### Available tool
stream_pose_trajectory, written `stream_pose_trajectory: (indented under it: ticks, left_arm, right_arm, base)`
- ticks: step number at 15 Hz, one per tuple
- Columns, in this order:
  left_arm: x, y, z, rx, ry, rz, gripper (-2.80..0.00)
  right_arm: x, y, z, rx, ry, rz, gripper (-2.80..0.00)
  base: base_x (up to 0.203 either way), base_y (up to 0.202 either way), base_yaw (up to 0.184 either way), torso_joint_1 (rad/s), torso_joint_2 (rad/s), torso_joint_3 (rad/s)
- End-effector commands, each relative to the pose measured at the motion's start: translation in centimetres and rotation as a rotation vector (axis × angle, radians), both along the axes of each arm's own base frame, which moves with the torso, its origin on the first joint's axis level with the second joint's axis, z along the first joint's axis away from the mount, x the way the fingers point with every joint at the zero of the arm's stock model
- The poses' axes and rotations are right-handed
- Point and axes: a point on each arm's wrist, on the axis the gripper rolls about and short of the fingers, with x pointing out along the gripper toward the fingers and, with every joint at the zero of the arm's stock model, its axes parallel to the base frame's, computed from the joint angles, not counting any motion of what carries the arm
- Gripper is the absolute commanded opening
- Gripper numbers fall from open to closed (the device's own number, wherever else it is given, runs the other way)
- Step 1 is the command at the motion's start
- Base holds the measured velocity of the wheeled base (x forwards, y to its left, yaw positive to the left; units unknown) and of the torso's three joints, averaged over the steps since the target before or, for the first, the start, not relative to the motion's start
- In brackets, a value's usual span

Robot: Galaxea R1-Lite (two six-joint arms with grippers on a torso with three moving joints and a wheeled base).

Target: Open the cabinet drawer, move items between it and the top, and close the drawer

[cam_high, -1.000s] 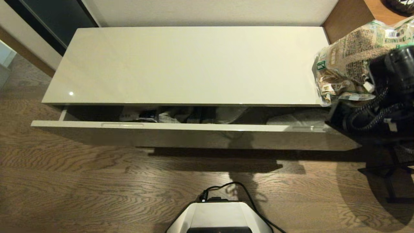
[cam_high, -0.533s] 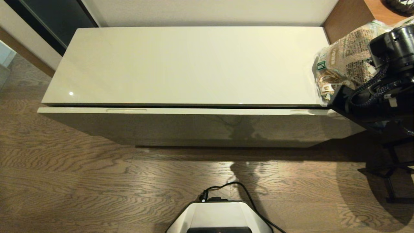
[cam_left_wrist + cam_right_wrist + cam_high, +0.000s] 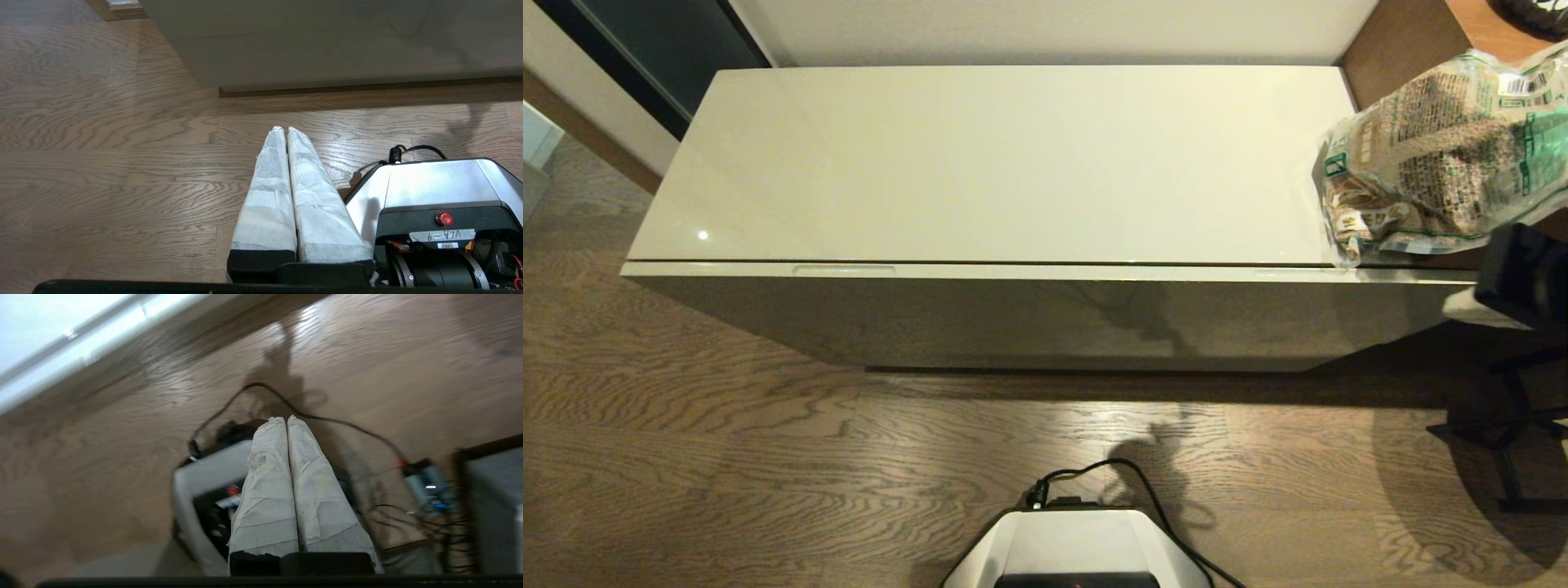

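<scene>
The cabinet's glossy cream top (image 3: 1005, 163) is bare except at its right end, where the clear crinkly bag (image 3: 1437, 159) of brown contents with green-white print lies, partly over the edge. The drawer front (image 3: 1045, 306) sits flush, shut. The white pack with blue print is hidden. My right arm (image 3: 1523, 278) shows only as a dark piece at the right edge, off the drawer's right end; the right gripper (image 3: 286, 419) is shut and empty, pointing down over the floor and the robot's base. My left gripper (image 3: 284, 130) is shut and empty, parked low above the floor beside the base.
A brown wooden desk (image 3: 1413, 37) adjoins the cabinet at the back right. The robot's base (image 3: 1078, 547) with a black cable stands on the wooden floor in front. A dark stand (image 3: 1515, 425) is on the floor at the right.
The drawer went from a narrow gap to fully shut. My right arm pulled away from the bag and drawer end, rising, to the right edge of view.
</scene>
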Motion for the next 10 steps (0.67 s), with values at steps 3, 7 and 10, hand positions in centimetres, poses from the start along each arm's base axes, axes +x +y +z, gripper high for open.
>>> stream_pose_trajectory:
  ticks: [3,7,10]
  left_arm:
    - [0.0,0.0,0.0,0.001,0.002,0.0,-2.8]
    - [0.0,0.0,0.0,0.001,0.002,0.0,-2.8]
    - [0.0,0.0,0.0,0.001,0.002,0.0,-2.8]
  right_arm:
    - [-12.2,-4.8,0.9,-0.009,-0.12,0.0,-2.8]
    - [-22.8,-8.3,-2.6,-0.08,-0.112,-0.071,-2.8]
    - [-28.0,-6.7,-5.6,-0.142,-0.116,-0.042,-2.8]
  base:
    - [0.0,0.0,0.0,0.0,0.0,0.0]
    - [0.0,0.0,0.0,0.0,0.0,0.0]
    - [0.0,0.0,0.0,0.0,0.0,0.0]
